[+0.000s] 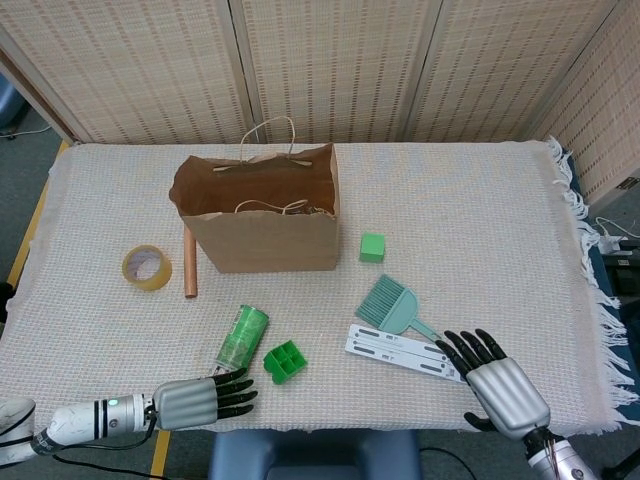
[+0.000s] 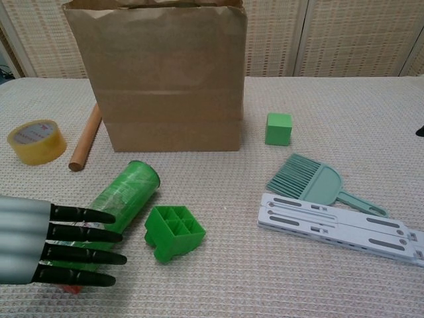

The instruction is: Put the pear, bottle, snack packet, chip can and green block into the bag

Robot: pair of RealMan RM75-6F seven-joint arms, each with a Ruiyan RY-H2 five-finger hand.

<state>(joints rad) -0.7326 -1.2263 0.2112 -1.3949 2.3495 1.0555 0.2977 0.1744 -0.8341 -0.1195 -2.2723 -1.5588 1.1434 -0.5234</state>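
Head view, left hand: the left hand (image 1: 200, 402) lies flat over the near end of the green chip can (image 1: 240, 339), fingers (image 1: 236, 395) straight and spread, grasping nothing.
Head view, right hand: the right hand (image 1: 500, 387) hovers above the near right edge of the counter (image 1: 480, 220), fingers apart and empty, just beside the white hinged bar (image 1: 405, 352).
Head view, bag: the paper bag (image 1: 262, 215) stands upright and open; something pale lies inside, but I cannot tell what.
Head view, green block: the green block (image 1: 372, 247) sits just right of the bag, untouched.
Head view, clutter: a tape roll (image 1: 146, 267), a wooden rod (image 1: 189, 263), a green brush (image 1: 388, 304) and a green divided tray (image 1: 284, 361) are not part of the job.
Chest view, left hand: the fingers (image 2: 83, 234) reach across the lower half of the chip can (image 2: 122, 195), extended rather than wrapped.
Chest view, neighbours: the divided tray (image 2: 173, 231) lies just beside the can, close to the fingertips.
Step in hand: likely the approach to the chip can, with the grasp not yet made.
Next move: the fingers probably need to curl round the can's body without catching the tray, then lift and carry it over the bag's mouth.
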